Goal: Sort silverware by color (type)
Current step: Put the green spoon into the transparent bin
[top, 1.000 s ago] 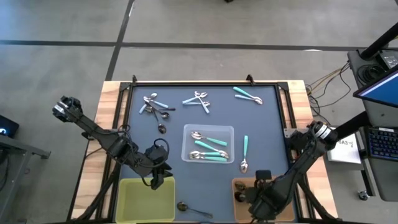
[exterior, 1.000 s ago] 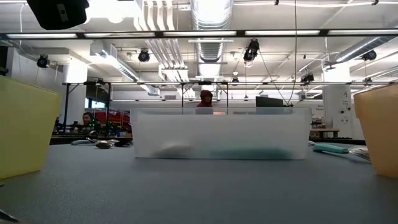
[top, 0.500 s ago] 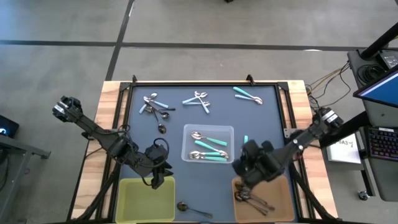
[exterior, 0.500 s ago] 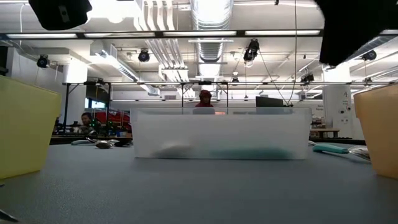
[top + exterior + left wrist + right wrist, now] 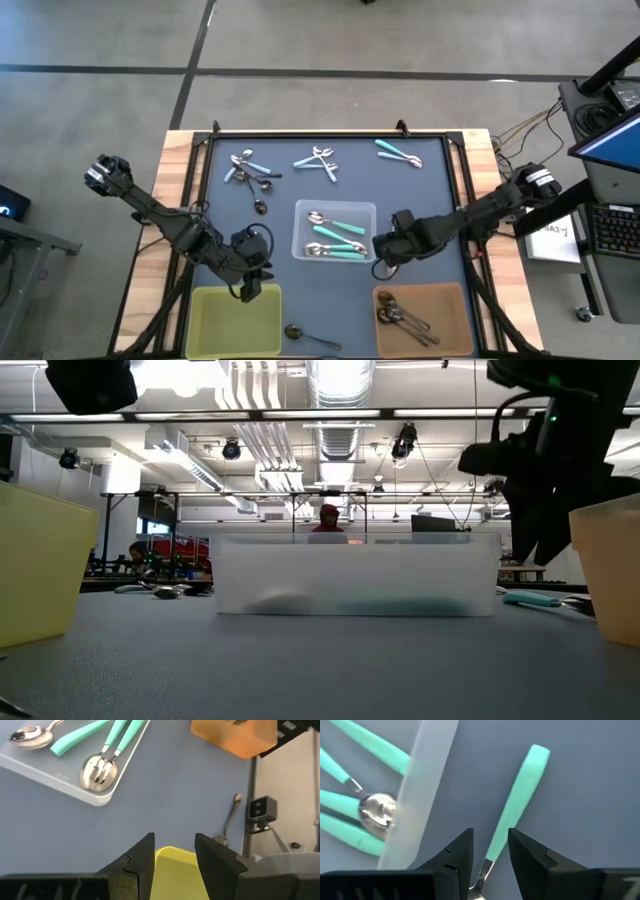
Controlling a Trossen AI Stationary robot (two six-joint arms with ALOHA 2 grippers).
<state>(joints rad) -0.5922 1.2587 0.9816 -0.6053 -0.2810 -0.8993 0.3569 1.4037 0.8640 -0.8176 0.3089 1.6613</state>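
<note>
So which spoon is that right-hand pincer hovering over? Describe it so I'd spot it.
Find the clear bin in the middle of the dark mat. Just off its right side, outside the wall, one teal-handled spoon lies alone on the mat, with the right pincer open above it. The other teal spoons nearby lie inside the bin.

The left gripper (image 5: 174, 851) is open above the yellow bin (image 5: 177, 870). Teal spoons (image 5: 107, 750) lie in the clear bin (image 5: 60, 777).
</note>
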